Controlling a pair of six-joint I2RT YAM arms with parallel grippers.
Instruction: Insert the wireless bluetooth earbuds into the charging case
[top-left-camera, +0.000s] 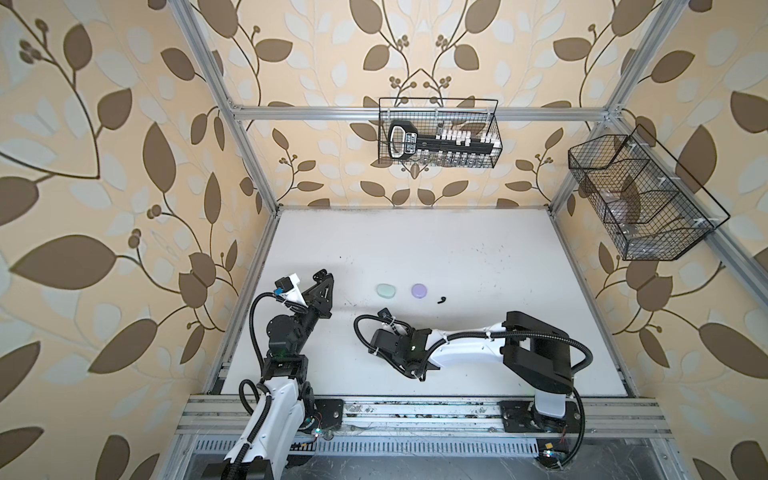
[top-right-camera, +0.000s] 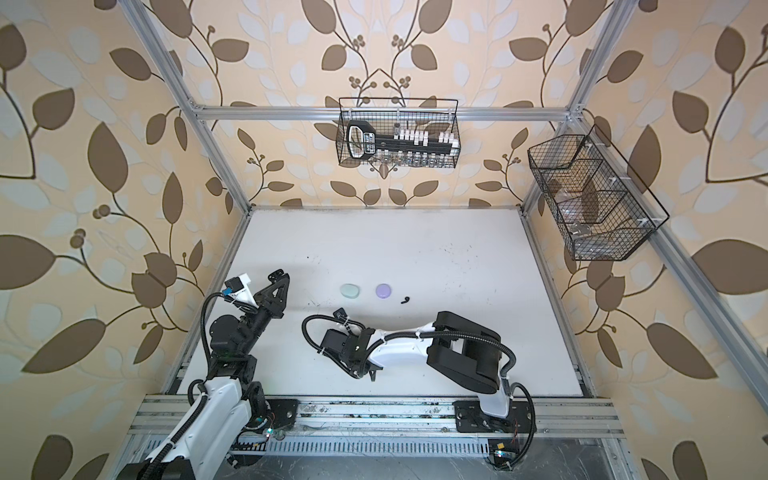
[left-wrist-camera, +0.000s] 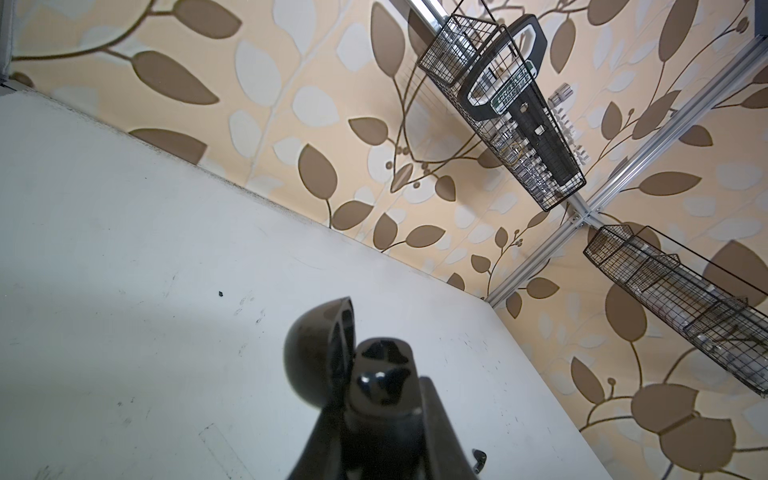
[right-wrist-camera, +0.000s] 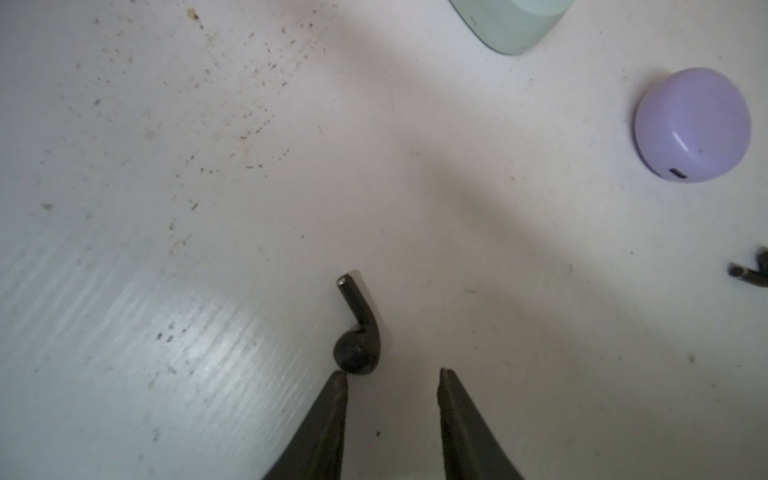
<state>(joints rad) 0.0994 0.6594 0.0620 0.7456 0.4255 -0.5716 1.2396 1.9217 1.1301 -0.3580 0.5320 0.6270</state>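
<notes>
My right gripper (right-wrist-camera: 392, 374) sits part-open, empty, at the tiny, light, slippery black earbud (right-wrist-camera: 356, 351); I'd pinch its stem while my left gripper (left-wrist-camera: 380, 419) clamps the black case (left-wrist-camera: 316, 361).

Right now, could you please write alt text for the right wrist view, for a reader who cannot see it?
A black earbud lies on the white table just beyond the right gripper, whose jaws stand open and hold nothing. Farther off sit a closed lilac charging case, part of a mint case and a second black earbud.
</notes>
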